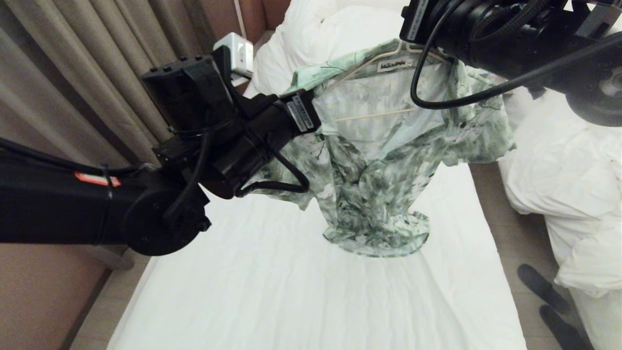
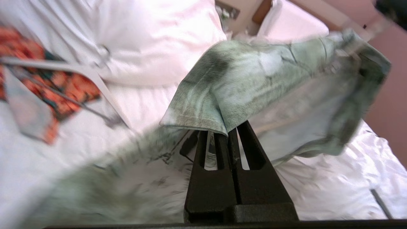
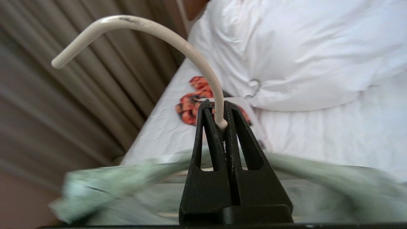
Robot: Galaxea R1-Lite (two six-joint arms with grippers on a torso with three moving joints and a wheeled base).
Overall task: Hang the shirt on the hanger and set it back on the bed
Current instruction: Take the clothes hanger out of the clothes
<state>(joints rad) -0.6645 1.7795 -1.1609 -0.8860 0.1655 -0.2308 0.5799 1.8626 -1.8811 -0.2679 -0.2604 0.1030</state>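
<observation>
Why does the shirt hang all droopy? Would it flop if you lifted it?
Probably yes. The shirt sags in soft folds below the hanger, so it looks floppy. It seems light too: the thin hanger carries it. Its hem bunches on the bed, so pushing would likely crumple it.

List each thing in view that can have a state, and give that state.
shirt: draped on the hanger, lifted, hem touching the bed
hanger: held up by its neck
left gripper: shut on the shirt's edge
right gripper: shut on the hanger
bed: sheet smooth
</observation>
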